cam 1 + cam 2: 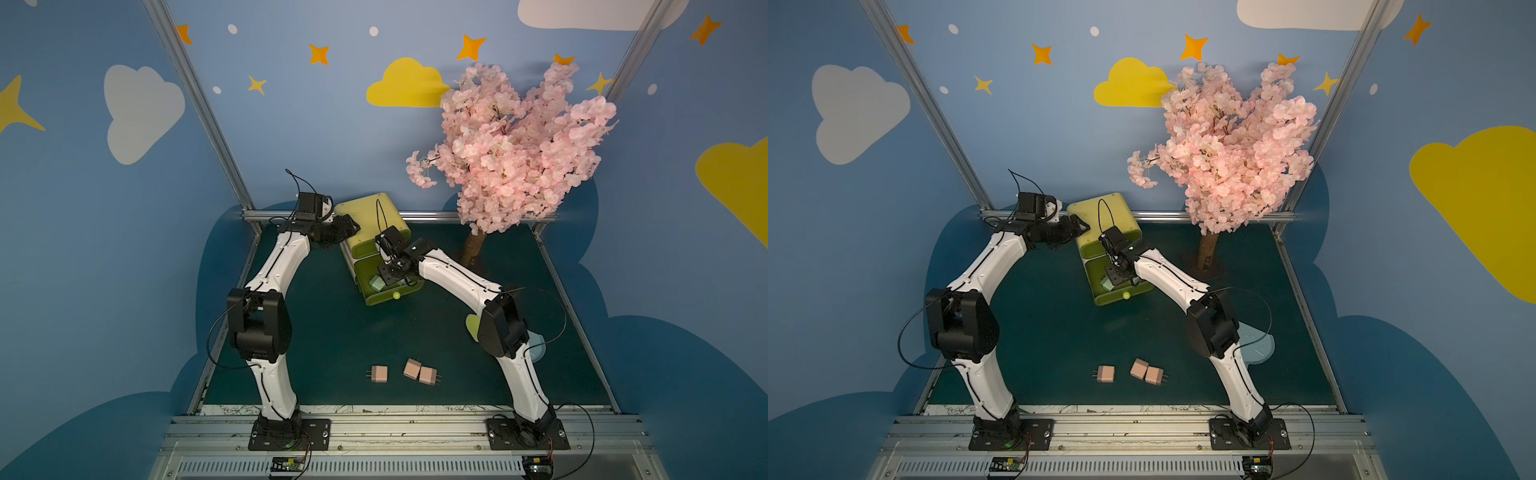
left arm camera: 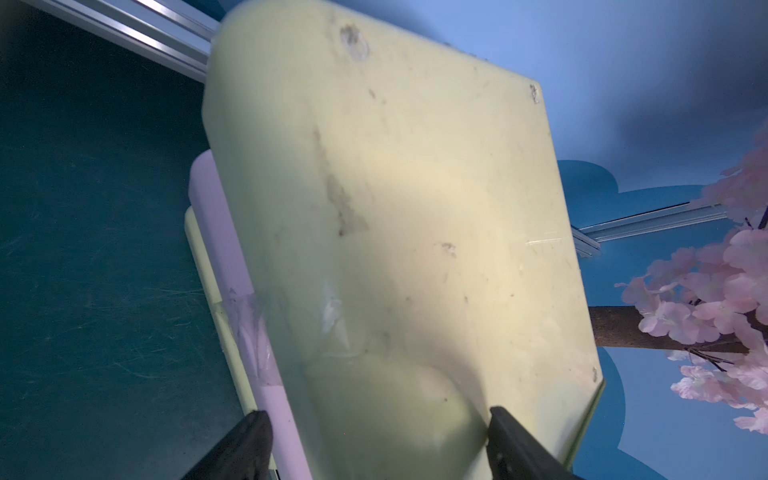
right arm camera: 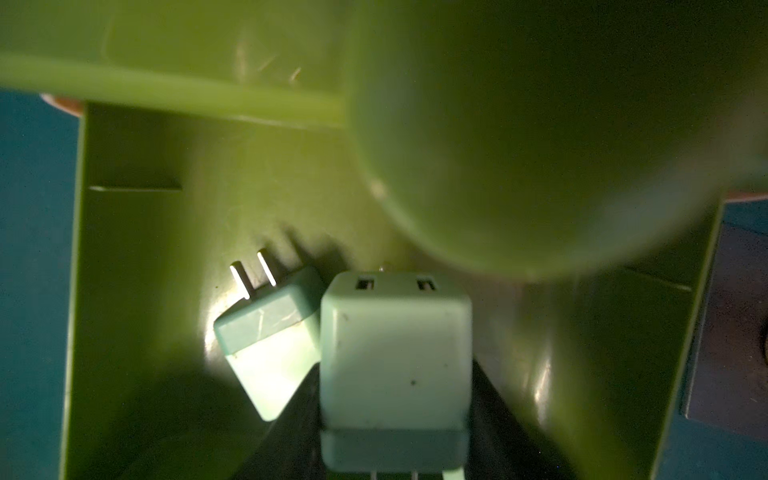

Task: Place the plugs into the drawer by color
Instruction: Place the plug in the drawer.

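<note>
You are stowing the greens: your right gripper (image 1: 388,277) is clamping a green plug (image 3: 395,353) low inside the open drawer (image 1: 384,298), beside a second green plug (image 3: 270,345). Next, spread the jaws, lift clear, then fetch the pink plugs (image 1: 412,369).

Three plugs (image 1: 412,368) lie on the mat (image 1: 332,340) before the drawer (image 1: 365,212), two touching.
</note>
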### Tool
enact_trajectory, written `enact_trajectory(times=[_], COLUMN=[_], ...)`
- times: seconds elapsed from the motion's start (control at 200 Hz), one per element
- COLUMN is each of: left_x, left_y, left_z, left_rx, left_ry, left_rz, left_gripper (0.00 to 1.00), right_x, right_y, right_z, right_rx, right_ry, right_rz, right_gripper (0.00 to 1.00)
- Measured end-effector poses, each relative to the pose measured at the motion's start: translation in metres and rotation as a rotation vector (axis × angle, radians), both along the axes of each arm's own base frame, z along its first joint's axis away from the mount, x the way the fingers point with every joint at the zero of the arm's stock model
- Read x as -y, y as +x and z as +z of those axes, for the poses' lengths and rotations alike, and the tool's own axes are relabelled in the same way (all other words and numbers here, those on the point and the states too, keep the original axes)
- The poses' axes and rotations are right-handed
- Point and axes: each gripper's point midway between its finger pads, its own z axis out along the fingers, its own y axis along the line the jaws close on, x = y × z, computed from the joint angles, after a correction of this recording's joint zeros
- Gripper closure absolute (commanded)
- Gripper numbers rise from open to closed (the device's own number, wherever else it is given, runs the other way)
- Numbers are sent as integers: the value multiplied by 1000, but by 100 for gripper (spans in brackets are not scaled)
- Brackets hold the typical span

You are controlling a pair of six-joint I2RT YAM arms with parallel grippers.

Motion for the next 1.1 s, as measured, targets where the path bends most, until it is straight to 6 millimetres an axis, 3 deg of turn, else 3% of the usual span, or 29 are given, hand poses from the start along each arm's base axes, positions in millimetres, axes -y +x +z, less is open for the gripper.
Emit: enact_trajectory(times=[0.33, 0.526, 0.651, 0.761, 0.906, 1.026, 1.096], left_x=[0, 0, 0, 0, 0, 0, 0], left_y=[0, 0, 0, -1, -1, -1, 0], left_z=[0, 0, 0, -1, -1, -1, 0], left_rx=[0, -1, -2, -3, 0, 0, 0], left_ry=[0, 0, 0, 1, 4, 5, 5], left_rz=[0, 0, 0, -1, -4, -5, -4], left_gripper=[17, 17, 17, 17, 18, 18, 18], right_x=[-3, -1, 1, 3, 8, 15, 18], right_y=[10, 13, 13, 11, -6, -31, -50], right_z=[-1, -2, 2, 18, 53, 84, 92], right_rx=[48, 67, 84, 117, 178, 267, 315], right_ry=[14, 9, 10, 33, 90, 150, 179], right_rz=[-21, -28, -26, -18, 17, 68, 101], right_gripper=[44, 36, 38, 40, 43, 45, 46])
